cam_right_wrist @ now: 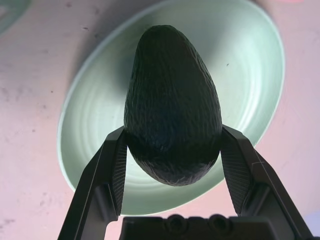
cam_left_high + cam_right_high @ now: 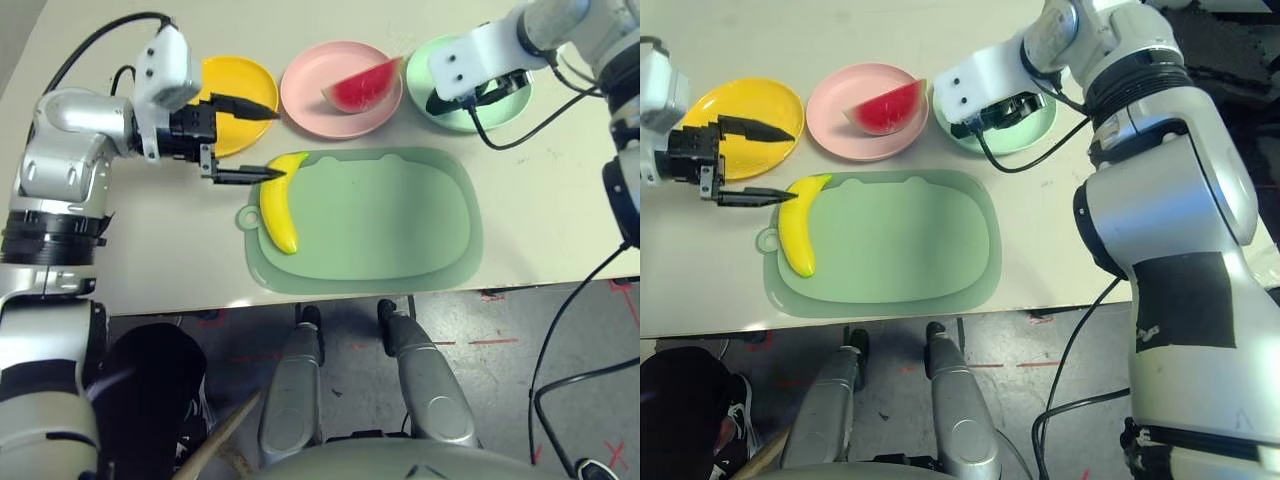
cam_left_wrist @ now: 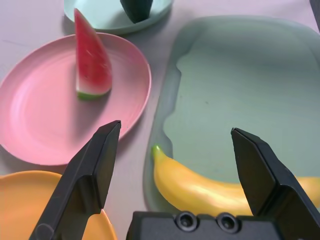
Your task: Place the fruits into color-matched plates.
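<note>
The yellow banana (image 2: pixel 278 215) lies on the left part of a pale green board (image 2: pixel 390 220). My left gripper (image 2: pixel 278 143) is open just beyond the banana's upper tip (image 3: pixel 200 187), between the board and the yellow plate (image 2: pixel 235 75); nothing is between its fingers. A red watermelon wedge (image 2: pixel 362 88) lies in the pink plate (image 2: pixel 305 90). My right gripper (image 1: pixel 172 135) is shut on the dark green avocado (image 1: pixel 172 105), holding it over the mint green plate (image 1: pixel 95 120). Whether the avocado touches the plate I cannot tell.
The three plates stand in a row along the far side of the board. A black cable (image 2: pixel 500 140) hangs from my right wrist onto the table beside the green plate. The table's front edge (image 2: pixel 500 288) runs just below the board.
</note>
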You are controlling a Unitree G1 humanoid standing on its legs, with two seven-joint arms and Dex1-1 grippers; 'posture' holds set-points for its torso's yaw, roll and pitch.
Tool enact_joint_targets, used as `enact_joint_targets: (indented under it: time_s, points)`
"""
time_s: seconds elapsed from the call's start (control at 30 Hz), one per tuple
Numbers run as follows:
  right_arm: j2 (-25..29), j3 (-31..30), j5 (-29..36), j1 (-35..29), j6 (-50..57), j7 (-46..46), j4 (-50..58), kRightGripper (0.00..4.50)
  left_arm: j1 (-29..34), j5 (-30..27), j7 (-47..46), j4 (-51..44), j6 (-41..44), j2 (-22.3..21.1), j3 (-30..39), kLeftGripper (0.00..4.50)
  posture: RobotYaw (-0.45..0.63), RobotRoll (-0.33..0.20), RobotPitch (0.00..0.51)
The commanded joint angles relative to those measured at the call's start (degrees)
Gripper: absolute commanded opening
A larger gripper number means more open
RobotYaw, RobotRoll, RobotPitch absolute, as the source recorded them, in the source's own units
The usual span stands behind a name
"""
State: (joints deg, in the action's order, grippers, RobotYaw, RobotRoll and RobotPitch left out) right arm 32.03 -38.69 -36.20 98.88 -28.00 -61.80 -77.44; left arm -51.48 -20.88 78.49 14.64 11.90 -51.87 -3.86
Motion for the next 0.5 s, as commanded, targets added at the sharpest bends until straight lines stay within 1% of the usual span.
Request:
enact_joint_targets:
  time_s: [0.03,0.37,0.43,0.5]
  points:
    - [-0.24,1.86,-0.15,-0.20,1.07,-0.25,-0.41,2.95,0.74,1.46,0.26,-1.11,0.33,-0.62,0.46,4.50,-0.08,0.000,0.387]
    - [0.17,2.49,-1.56,-2.08,2.94,1.03,-0.68,2.95,1.51,2.54,1.99,-0.66,-0.69,-0.38,0.44,4.50,-0.09,0.000,0.390]
    - [0.24,2.60,-1.78,-2.17,2.82,1.15,-0.67,3.73,1.62,2.52,2.25,-0.62,-0.69,-0.54,0.58,4.50,-0.09,0.000,0.389]
    - [0.25,2.74,-1.83,-2.13,2.59,0.95,-0.62,4.37,1.72,2.52,2.39,-0.62,-0.62,-0.61,0.69,4.50,-0.09,0.000,0.388]
